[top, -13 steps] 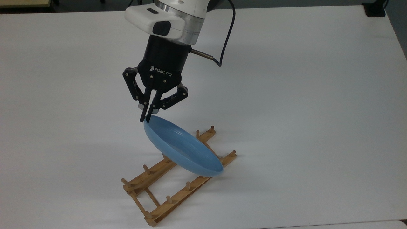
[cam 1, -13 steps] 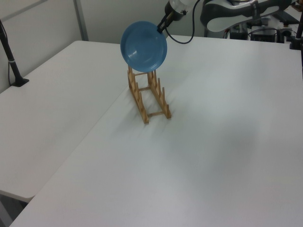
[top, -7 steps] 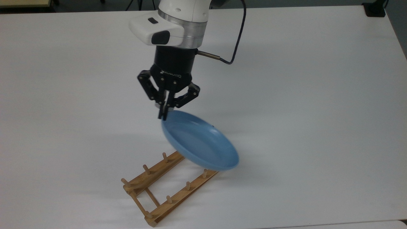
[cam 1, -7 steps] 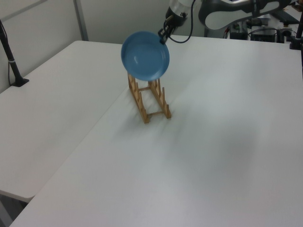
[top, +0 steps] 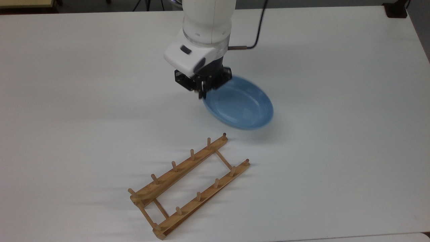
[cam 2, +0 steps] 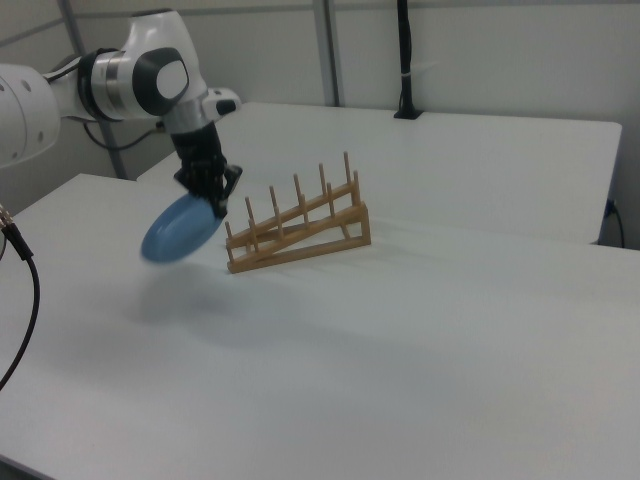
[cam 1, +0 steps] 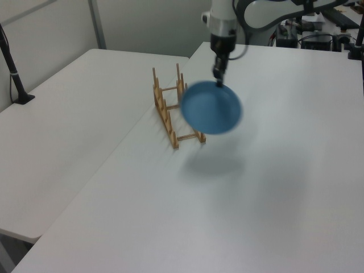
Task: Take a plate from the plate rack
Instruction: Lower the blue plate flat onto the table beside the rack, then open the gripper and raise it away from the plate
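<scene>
The light-blue plate (top: 240,107) hangs in the air, clear of the wooden plate rack (top: 188,185), with my gripper (top: 202,94) shut on its rim. It is tilted and blurred. In the left view the plate (cam 1: 211,107) hangs below the gripper (cam 1: 218,79), to the right of the rack (cam 1: 170,111). In the right view the plate (cam 2: 180,230) is left of the rack (cam 2: 295,230), the gripper (cam 2: 218,207) clamped on its upper edge. Nothing stands between the rack's pegs.
The white table (top: 336,134) stretches wide around the rack. A black cable (top: 258,30) runs from the wrist. A black post (cam 1: 14,68) stands at the left view's far left, another post (cam 2: 405,60) at the back of the right view.
The gripper has carried the plate down and away from the rack, toward the top view's upper right. The rack stands bare now and has not shifted.
</scene>
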`<action>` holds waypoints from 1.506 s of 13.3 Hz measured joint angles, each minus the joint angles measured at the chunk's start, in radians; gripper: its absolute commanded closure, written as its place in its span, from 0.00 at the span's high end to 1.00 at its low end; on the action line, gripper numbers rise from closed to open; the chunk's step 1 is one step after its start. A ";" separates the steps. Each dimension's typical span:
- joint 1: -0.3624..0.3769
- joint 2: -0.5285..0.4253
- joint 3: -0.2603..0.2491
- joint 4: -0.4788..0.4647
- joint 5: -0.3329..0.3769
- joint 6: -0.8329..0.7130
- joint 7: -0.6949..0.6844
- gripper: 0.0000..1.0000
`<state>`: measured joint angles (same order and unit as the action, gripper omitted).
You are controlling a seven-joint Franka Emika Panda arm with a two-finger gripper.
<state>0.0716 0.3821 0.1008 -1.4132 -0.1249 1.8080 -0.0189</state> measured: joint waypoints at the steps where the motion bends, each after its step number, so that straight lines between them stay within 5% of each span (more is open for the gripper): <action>1: 0.000 0.000 0.000 -0.016 0.001 -0.064 -0.118 0.00; 5: -0.007 0.003 -0.006 -0.162 0.002 -0.127 -0.579 0.00; 10: -0.048 0.008 -0.009 -0.262 0.002 -0.064 -0.863 0.01; 13: -0.054 0.021 -0.009 -0.285 0.001 -0.027 -0.894 0.30; 14: -0.054 0.027 -0.009 -0.286 -0.001 -0.025 -0.895 0.47; 16: -0.055 0.033 -0.009 -0.286 -0.001 -0.023 -0.895 0.57; 17: -0.055 0.032 -0.010 -0.284 -0.001 -0.023 -0.883 0.88; 18: -0.055 0.030 -0.010 -0.274 -0.001 -0.023 -0.837 1.00; 20: -0.054 0.013 -0.010 -0.246 -0.003 -0.022 -0.668 1.00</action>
<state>0.0176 0.3946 0.0909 -1.6589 -0.1280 1.7859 -0.6874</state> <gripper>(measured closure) 0.352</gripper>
